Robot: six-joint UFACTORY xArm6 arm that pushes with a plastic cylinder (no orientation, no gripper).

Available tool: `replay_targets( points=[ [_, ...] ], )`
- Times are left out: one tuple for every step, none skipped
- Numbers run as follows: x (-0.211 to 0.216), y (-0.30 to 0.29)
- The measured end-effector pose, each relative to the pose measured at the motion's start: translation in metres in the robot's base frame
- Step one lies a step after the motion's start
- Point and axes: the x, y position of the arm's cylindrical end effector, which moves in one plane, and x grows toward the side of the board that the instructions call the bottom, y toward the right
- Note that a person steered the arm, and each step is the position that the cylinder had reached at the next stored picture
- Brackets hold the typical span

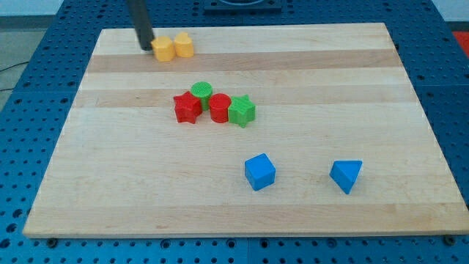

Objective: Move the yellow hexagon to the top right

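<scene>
The yellow hexagon [163, 49] lies near the board's top edge, left of centre, touching a second yellow block [184, 45] on its right. My tip [146, 47] stands right against the hexagon's left side. The dark rod rises from it out of the view's top.
A cluster sits mid-board: a red star [187, 108], a green cylinder [202, 92], a red cylinder [219, 108] and a green star [242, 111]. A blue cube [259, 171] and a blue triangular block [346, 175] lie lower right. The wooden board [330, 66] sits on a blue perforated table.
</scene>
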Motion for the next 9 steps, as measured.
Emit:
replay_targets(
  points=[
    [-0.006,-0.015],
    [0.002,-0.025],
    [0.008,-0.007],
    [0.032,0.060],
    [0.067,0.144],
    [0.071,0.148],
    [0.080,0.116],
    [0.128,0.137],
    [0.136,0.192]
  ],
)
